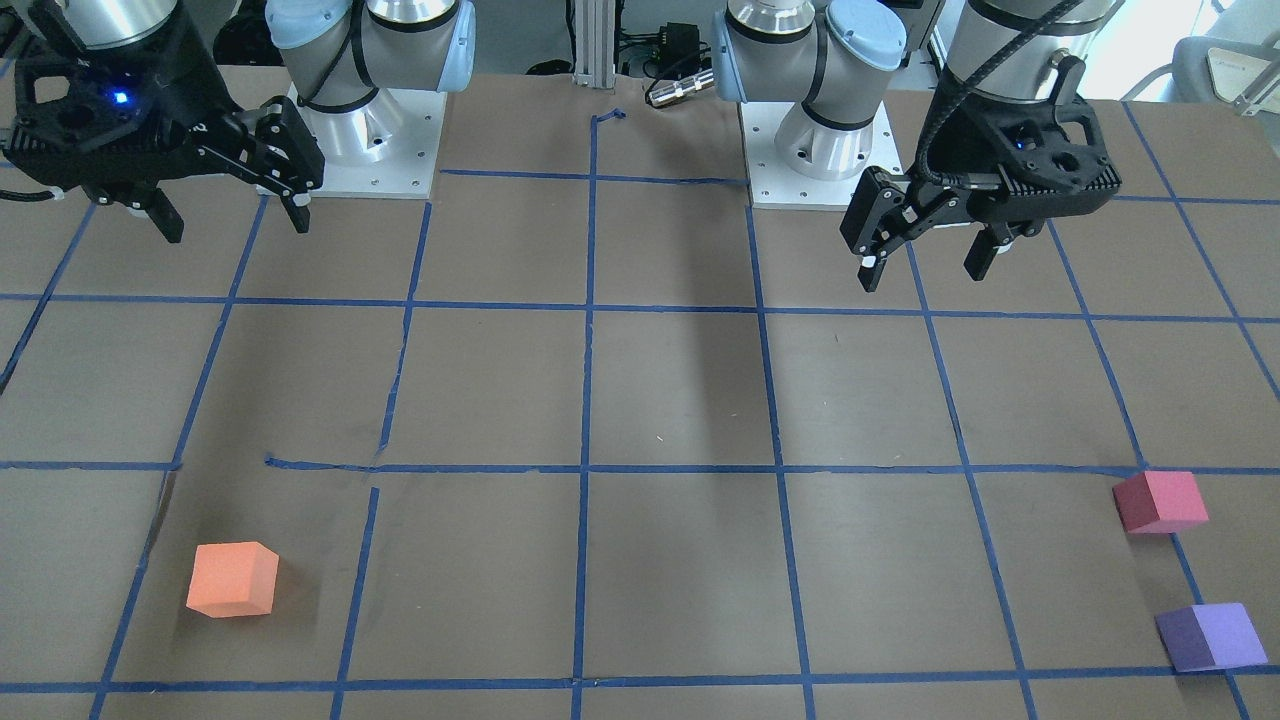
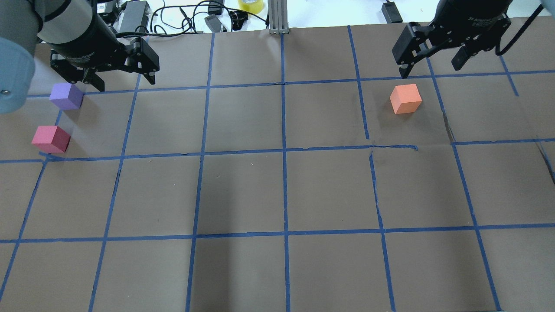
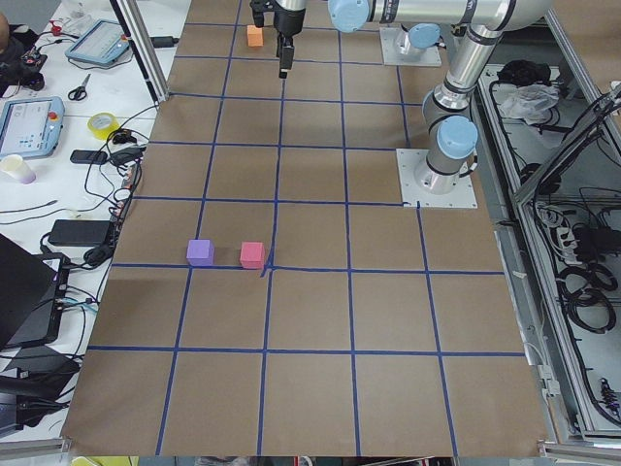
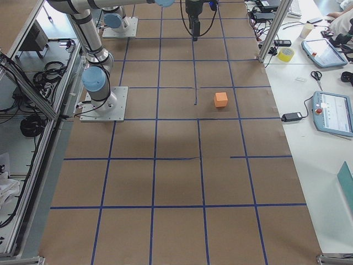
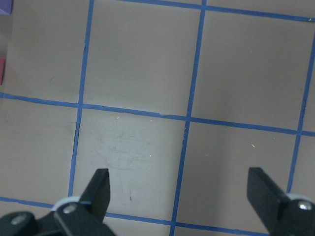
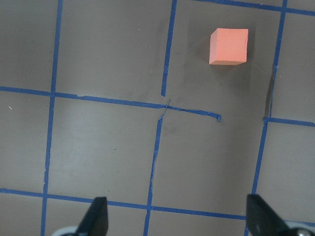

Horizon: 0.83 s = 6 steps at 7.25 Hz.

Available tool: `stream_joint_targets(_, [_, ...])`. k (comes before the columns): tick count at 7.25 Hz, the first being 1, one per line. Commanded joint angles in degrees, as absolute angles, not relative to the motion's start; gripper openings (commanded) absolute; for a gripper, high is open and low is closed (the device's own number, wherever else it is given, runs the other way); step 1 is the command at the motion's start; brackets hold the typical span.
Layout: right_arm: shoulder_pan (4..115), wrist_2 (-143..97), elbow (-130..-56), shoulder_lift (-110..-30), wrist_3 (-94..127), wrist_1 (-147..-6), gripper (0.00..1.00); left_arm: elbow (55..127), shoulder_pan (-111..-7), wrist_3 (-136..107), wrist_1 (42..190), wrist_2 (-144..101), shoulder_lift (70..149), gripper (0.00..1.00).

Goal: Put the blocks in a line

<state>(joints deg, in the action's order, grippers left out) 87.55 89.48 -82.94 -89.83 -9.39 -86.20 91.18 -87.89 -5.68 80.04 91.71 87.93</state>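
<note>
We've got the left gripper (image 1: 925, 272) and right gripper (image 1: 236, 228) both hanging above the table (image 1: 680, 400), jaws spread wide, nothing in them. The orange block (image 1: 233, 579) sits alone on the right arm's side. The red-pink block (image 1: 1160, 501) and purple block (image 1: 1212, 637) are near each other, not touching, on the left arm's side.

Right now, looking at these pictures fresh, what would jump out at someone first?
Three bright blocks stand out on the brown table with its blue tape grid. The orange block sits alone on the robot's right side, while the red block and purple block sit close together, not touching, at its left end. The left gripper and right gripper hang open and empty over the table.
</note>
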Motion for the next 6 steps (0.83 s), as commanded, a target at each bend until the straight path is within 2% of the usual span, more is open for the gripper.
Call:
stream_joint_targets(1, [85.6, 89.7, -83.1, -87.9, -11.5, -89.0, 1.00, 91.3, -87.8, -5.7, 80.0, 90.6, 88.1, 1.00])
stream_joint_targets(4, [79.7, 89.4, -82.7, -73.6, -12.4, -108.9, 1.00, 91.4, -88.2, -6.4, 80.1, 90.9, 88.1, 1.00])
stream_joint_targets(6, [78.8, 91.0, -81.5, -59.8, -13.2, -125.8, 1.00, 91.5, -88.3, -6.4, 80.1, 90.8, 88.2, 1.00])
